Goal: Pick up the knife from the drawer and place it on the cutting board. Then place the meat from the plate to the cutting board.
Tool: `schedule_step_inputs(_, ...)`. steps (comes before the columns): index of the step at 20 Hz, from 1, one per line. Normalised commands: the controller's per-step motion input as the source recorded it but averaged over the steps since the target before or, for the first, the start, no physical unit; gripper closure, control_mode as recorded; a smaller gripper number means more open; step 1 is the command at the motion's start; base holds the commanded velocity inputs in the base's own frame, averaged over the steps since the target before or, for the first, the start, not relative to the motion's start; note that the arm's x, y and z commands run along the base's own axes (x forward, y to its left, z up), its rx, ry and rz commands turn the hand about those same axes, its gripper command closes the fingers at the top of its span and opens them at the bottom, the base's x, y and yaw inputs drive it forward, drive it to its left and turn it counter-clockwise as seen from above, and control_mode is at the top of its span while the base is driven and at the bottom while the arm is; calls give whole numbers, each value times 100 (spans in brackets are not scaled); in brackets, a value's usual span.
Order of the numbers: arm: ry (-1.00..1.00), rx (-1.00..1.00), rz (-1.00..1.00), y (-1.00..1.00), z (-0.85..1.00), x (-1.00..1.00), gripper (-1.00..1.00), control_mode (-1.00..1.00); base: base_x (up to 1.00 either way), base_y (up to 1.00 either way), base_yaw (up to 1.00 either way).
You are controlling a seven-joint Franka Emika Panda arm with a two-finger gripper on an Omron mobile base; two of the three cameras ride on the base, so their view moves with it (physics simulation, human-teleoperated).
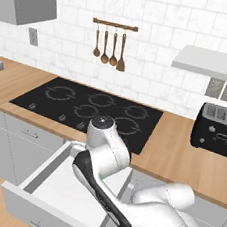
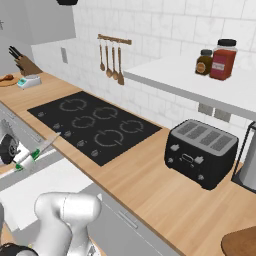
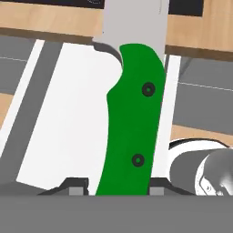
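The knife, a small one with a smooth bright green handle and a flat silver blade [image 3: 130,123], sits clenched in the hand [image 3: 119,185]; the two dark fingertips [image 3: 75,184] press on either side of the handle's butt. Two dark round rivets dot the curved handle. Seen from the right base camera, the knife [image 2: 35,154] hangs tilted above the open drawer, blade angled up toward the glossy black glass cooktop [image 2: 92,125]. The wide shallow drawer with a pale grey front and plain white inner walls [image 1: 51,188] stands pulled out just below the cooktop's front edge, under the light wooden countertop [image 1: 181,154]. Right of the cooktop stands a boxy black toaster [image 2: 200,150]. The rounded corner of the brown wooden cutting board [image 2: 242,243] shows well right of the cooktop, beyond the toaster.
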Motion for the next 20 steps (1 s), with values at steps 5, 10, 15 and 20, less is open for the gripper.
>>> schedule_step_inputs(5, -5, 29, 0, -100, 56, -25, 100, -100, 0, 0, 0)
schedule_step_inputs(10, 0, 24, 0, -100, 7, 6, 100, -100, 0, 0, 0)
schedule_step_inputs(15, 0, 1, -2, -35, -9, 25, 100, -100, 0, 0, 0)
schedule_step_inputs(20, 0, 0, -4, -14, -4, 29, 100, -100, 0, 0, 0)
